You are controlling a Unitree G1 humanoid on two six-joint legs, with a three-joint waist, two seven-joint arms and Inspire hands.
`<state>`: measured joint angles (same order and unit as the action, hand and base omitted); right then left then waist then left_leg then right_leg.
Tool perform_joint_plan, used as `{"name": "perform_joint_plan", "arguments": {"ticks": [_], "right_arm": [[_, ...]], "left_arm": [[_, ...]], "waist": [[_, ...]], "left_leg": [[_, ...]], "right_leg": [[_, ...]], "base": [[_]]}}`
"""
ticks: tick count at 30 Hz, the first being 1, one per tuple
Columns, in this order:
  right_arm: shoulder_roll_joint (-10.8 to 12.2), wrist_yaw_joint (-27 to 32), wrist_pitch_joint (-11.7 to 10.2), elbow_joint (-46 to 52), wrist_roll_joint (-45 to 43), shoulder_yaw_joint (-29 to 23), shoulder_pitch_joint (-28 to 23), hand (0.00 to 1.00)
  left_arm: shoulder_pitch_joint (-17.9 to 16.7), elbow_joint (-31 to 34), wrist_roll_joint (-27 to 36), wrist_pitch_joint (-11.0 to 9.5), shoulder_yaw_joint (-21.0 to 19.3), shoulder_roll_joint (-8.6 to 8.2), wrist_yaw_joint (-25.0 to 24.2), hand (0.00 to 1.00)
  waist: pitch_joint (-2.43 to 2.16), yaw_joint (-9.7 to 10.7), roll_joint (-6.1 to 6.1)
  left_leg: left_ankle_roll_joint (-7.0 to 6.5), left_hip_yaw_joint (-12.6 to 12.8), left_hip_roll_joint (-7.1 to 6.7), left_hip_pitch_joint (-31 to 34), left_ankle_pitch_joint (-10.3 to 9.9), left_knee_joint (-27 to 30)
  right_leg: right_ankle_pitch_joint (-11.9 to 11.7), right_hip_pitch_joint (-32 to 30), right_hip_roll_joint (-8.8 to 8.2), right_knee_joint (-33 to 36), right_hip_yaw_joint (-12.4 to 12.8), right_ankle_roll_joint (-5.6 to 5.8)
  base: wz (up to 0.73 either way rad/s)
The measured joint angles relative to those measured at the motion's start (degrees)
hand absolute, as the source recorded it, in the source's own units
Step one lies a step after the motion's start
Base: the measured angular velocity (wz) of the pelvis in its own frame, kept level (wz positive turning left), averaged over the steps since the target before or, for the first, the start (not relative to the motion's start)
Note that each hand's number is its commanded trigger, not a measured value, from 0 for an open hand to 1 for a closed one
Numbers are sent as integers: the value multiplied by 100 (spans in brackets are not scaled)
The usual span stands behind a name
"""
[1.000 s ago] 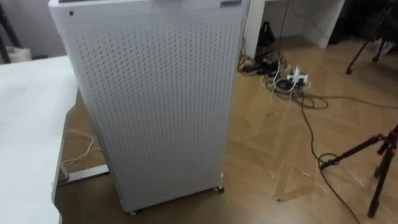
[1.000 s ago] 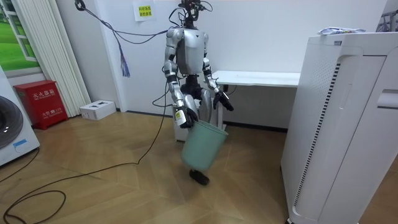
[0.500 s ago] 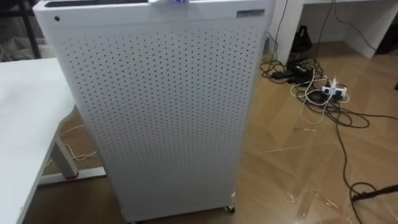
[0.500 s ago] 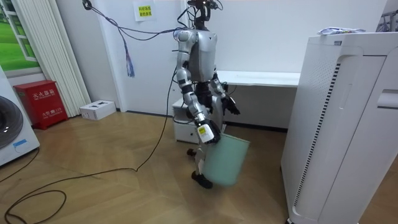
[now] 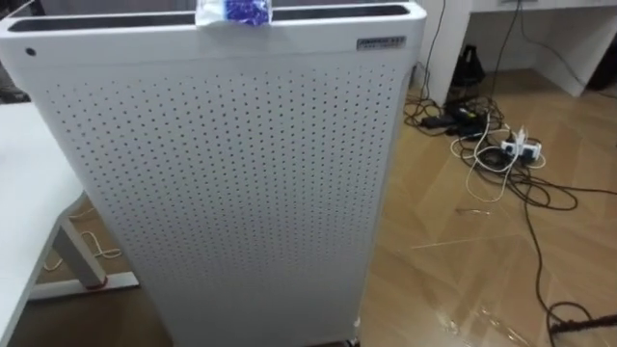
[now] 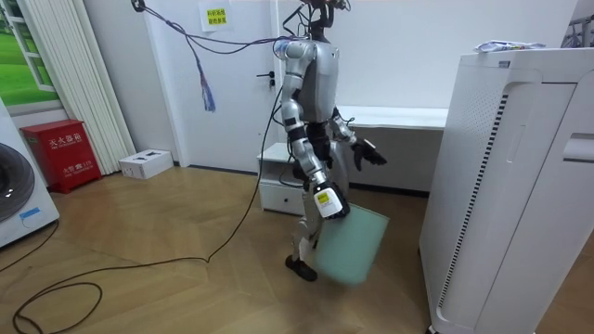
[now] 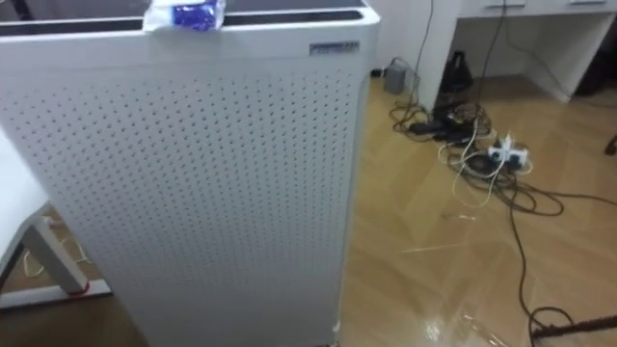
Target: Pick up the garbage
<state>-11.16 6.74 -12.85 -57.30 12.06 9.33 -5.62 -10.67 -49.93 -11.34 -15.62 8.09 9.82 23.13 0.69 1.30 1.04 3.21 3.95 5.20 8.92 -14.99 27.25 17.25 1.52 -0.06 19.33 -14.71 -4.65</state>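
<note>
A crumpled blue-and-white wrapper (image 5: 234, 12) lies on top of a tall white perforated appliance (image 5: 231, 183) right in front of me. It is also in the right eye view as the wrapper (image 7: 185, 15), and in the room view as the wrapper (image 6: 506, 45) on the appliance (image 6: 510, 186). My right hand (image 6: 325, 199) hangs at my side, shut on the rim of a pale green bin (image 6: 353, 246), which tilts just above the floor. My left hand (image 6: 371, 156) is held out forward at waist height, fingers straight and holding nothing.
A white table (image 5: 19, 193) stands at my left, close to the appliance. Cables and a power strip (image 5: 501, 149) lie on the wooden floor to the right. In the room view a white desk (image 6: 399, 118) with a drawer unit (image 6: 278, 190) is behind me.
I have walked toward the appliance, turning to the room view's right, with the bin carried along. The appliance looms closer in the eye view and the wrapper on its top has come into sight.
</note>
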Motion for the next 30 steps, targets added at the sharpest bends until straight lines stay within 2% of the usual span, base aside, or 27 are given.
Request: {"name": "perform_joint_plan", "arguments": {"ticks": [2, 4, 8, 10, 14, 16, 22, 27, 29, 30], "right_arm": [[-4, 0, -29, -27, -32, 2, 59, 100], [-8, -27, -100, -27, -40, -6, 57, 100], [30, -65, -167, -9, -40, -114, 65, 100], [18, -36, -167, -2, -33, -175, 71, 100], [13, 3, -155, -23, -41, -190, 66, 100], [9, -15, -154, -16, -109, -222, 67, 100], [8, -79, -154, -11, -281, -347, 70, 100], [0, -176, -154, -12, -306, -391, 81, 100], [10, -188, -150, -13, -310, -396, 59, 100], [7, -197, -153, -10, -321, -400, 55, 100]], "left_arm": [[18, 268, -140, -110, -1, 20, 189, 0], [-17, 883, -297, -181, 1, 72, 384, 0], [41, 1637, -755, -520, -56, 133, 746, 0], [36, 2049, -1105, -708, -64, 177, 1088, 0], [39, 2868, -1605, -766, -166, 261, 1517, 0], [100, 3203, -1768, -985, -296, 262, 1779, 0], [166, 3689, -2023, -1063, -352, 350, 2123, 0], [279, 3998, -2095, -1109, -339, 373, 2157, 0], [391, 4023, -2132, -1111, -344, 372, 2161, 0], [474, 4033, -2212, -1109, -353, 371, 2179, 0]], "waist": [[-8, -6, -45], [-1, 39, -42], [3, -7, -68], [1, -36, -77], [27, -64, -38], [29, -151, -32], [20, -158, -18], [13, -155, -24], [-2, -180, -52], [0, -211, -136]], "left_leg": [[-11, 2, -31, -44, 7, -65], [-33, -26, -114, -144, 86, -223], [-26, -24, -120, -165, 94, -272], [-19, -84, -148, -181, 105, -302], [-21, -107, -182, -174, 150, -378], [-22, -100, -196, -184, 152, -395], [-11, -158, -247, -325, 159, -593], [-10, -178, -292, -560, 162, -818], [4, -358, -278, -758, 237, -1059], [13, -759, -153, -916, 310, -1269]], "right_leg": [[-12, 93, -11, -140, -15, 43], [-5, 160, -70, -182, -50, 65], [-6, 240, -70, -253, -104, 68], [-5, 269, -72, -275, -124, 70], [-8, 229, -84, -360, -143, 80], [-3, 227, -93, -374, -119, 89], [-22, 371, -94, -492, -118, 118], [-51, 589, -92, -667, -26, 160], [-58, 471, -95, -364, -51, 173], [-43, 139, -105, 258, -6, 333]], "base": [[7], [13], [4], [6], [5], [-5], [2], [2], [-12], [-54]]}}
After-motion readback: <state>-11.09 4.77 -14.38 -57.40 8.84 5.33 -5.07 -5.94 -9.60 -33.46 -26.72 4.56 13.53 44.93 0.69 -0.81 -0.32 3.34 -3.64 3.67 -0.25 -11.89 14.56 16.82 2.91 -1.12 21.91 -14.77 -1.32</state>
